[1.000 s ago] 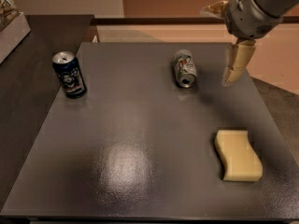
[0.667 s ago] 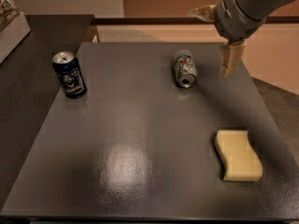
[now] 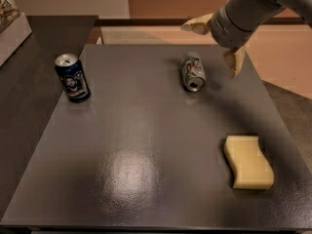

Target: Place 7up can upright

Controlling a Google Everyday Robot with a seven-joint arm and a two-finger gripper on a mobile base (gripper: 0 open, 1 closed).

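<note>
On the grey table [image 3: 146, 116] a dark blue can [image 3: 72, 77] stands upright at left, a yellow sponge [image 3: 248, 161] lies front right.

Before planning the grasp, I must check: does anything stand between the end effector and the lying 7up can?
Nothing visible does. The open end effector hovers just right of the 7up can, which lies on its side. The dark blue can at far left and the yellow sponge at front right are away.

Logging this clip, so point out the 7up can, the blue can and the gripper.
7up can [image 3: 192, 70]: camera view, mid-label, can lying sideways.
blue can [image 3: 73, 80]: camera view, label front.
gripper [image 3: 209, 50]: camera view, between its open fingertips, just right of the 7up can.
</note>
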